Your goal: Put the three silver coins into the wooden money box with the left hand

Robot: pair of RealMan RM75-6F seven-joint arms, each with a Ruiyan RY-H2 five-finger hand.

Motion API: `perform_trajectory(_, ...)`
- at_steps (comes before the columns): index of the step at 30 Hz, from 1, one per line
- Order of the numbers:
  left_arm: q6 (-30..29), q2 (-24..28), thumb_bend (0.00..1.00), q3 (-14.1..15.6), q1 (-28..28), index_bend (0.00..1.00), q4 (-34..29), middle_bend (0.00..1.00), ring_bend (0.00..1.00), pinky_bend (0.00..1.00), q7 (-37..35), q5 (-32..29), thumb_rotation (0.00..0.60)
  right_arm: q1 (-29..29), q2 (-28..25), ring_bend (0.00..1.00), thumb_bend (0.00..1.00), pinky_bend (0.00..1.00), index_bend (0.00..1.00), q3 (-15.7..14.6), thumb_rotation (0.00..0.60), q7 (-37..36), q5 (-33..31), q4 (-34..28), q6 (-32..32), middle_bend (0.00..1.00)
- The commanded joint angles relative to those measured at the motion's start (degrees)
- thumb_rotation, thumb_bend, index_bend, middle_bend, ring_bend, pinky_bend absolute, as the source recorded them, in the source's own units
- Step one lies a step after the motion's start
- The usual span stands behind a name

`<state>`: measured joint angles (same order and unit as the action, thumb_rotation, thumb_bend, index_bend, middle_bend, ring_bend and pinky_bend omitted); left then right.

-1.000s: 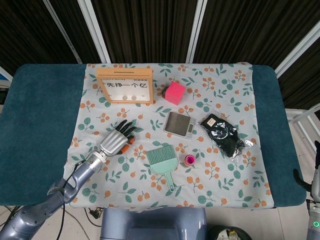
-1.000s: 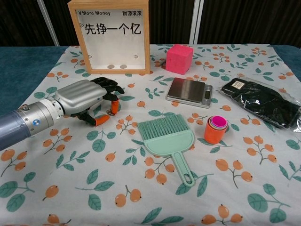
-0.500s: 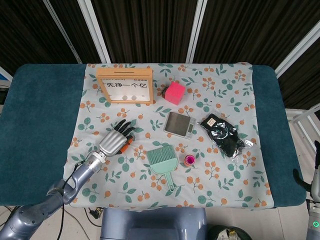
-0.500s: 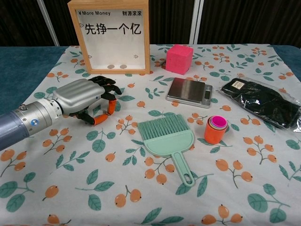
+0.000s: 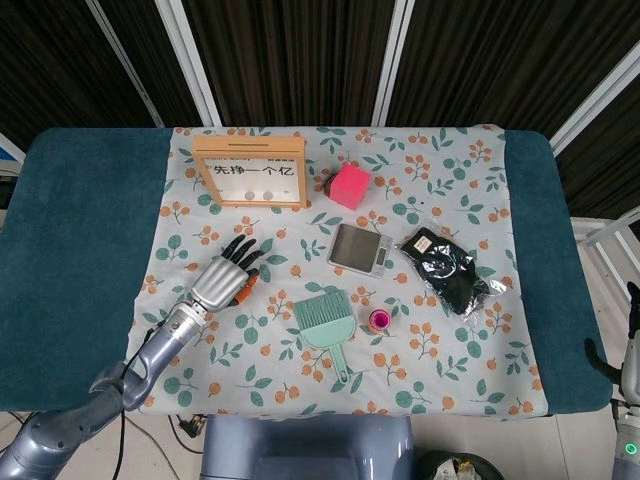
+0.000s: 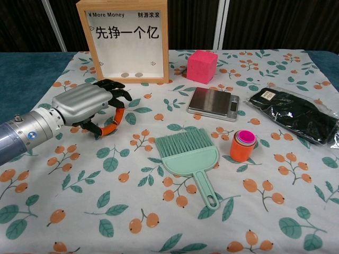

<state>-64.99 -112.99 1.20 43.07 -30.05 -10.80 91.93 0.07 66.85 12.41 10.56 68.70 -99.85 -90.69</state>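
Observation:
The wooden money box (image 5: 249, 172) (image 6: 123, 41) stands upright at the back left of the flowered cloth. Two silver coins (image 6: 132, 74) lie inside it on its floor, behind the clear front. No third coin shows on the cloth. My left hand (image 5: 226, 275) (image 6: 89, 105) hovers low over the cloth in front of the box, a little to its left. Its index finger is curled downward, with the orange-tipped thumb bent under it. Whatever may sit between thumb and fingers is hidden. Only a sliver of my right hand (image 5: 628, 372) shows at the right edge, off the table.
A pink cube (image 5: 350, 185) sits right of the box. A silver scale (image 5: 359, 249), a black packet (image 5: 446, 268), a green brush (image 5: 325, 326) and an orange and pink cup stack (image 5: 378, 321) lie across the middle and right.
My left hand has drawn back to the left and slightly toward the box, rising a little off the cloth, with the thumb curled further in. Nothing else moved.

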Motion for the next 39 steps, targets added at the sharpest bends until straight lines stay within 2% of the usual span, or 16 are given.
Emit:
perform_trajectory(1,-1.2,0.5,0.46,-0.4,0.0,0.67,-0.9,0.18,0.02,0.02,-0.6,0.0,0.600,0.0,0.0,0.02,0.36,0.00,0.05,0.0,0.600,0.0,-0.1,0.0,0.0,0.02)
perform_trajectory(7,-5.9,4.0,0.48,-1.9,1.3,0.68,-6.1,0.19,0.02,0.02,-2.2,0.9,0.600,0.0,0.0,0.02,0.36,0.00,0.05,0.1,0.600,0.1,-0.2,0.0,0.0,0.02)
perform_trajectory(10,-8.0,8.1,0.48,-3.8,2.7,0.68,-11.8,0.19,0.02,0.02,-2.9,1.0,0.600,0.0,0.0,0.02,0.36,0.00,0.05,0.1,0.600,0.0,-0.3,0.0,0.1,0.02)
perform_trajectory(13,-8.3,13.8,0.48,-6.4,4.7,0.69,-20.0,0.19,0.02,0.02,-3.6,0.5,0.600,0.0,0.0,0.02,0.36,0.00,0.05,0.1,0.600,0.0,-0.3,0.0,0.1,0.02)
perform_trajectory(14,-7.6,17.1,0.48,-7.9,5.8,0.69,-24.4,0.19,0.02,0.02,-3.4,0.0,0.600,0.0,0.0,0.02,0.36,0.00,0.05,0.1,0.600,0.0,-0.2,0.0,0.1,0.02)
perform_trajectory(19,-2.8,27.4,0.48,-13.3,9.1,0.70,-37.4,0.18,0.02,0.05,-1.6,-3.4,0.600,0.0,0.0,0.02,0.36,0.00,0.05,0.1,0.600,0.2,-0.1,-0.1,-0.1,0.02)
perform_trajectory(20,-0.9,30.1,0.48,-15.1,10.0,0.70,-40.6,0.18,0.02,0.05,-1.9,-5.0,0.600,0.0,0.1,0.02,0.36,0.00,0.05,0.1,0.600,0.2,-0.2,-0.1,-0.1,0.02)
perform_trajectory(23,2.6,34.2,0.48,-18.1,11.6,0.70,-43.9,0.18,0.02,0.05,-0.7,-8.1,0.600,0.0,0.1,0.02,0.36,0.00,0.05,0.0,0.600,0.4,0.0,0.0,0.0,0.02)
perform_trajectory(25,4.8,35.8,0.48,-19.8,12.7,0.70,-44.7,0.18,0.02,0.05,-0.5,-10.3,0.600,0.1,0.2,0.02,0.36,0.00,0.05,-0.1,0.600,0.4,0.0,0.0,0.0,0.02)
perform_trajectory(28,9.3,36.7,0.48,-21.9,14.8,0.70,-42.1,0.18,0.02,0.05,-0.6,-13.9,0.600,0.1,0.3,0.02,0.36,0.00,0.05,0.0,0.600,0.6,-0.1,0.1,0.0,0.02)
perform_trajectory(32,18.3,36.1,0.48,-23.5,17.9,0.70,-36.8,0.18,0.01,0.05,-5.8,-19.1,0.600,0.2,0.4,0.02,0.36,0.00,0.05,0.0,0.600,0.8,0.0,0.3,-0.2,0.02)
perform_trajectory(39,25.1,32.2,0.48,-23.9,22.0,0.71,-26.2,0.18,0.01,0.04,-14.5,-19.3,0.600,0.3,0.6,0.02,0.36,0.00,0.05,0.2,0.600,1.2,-0.2,0.5,-0.3,0.02)
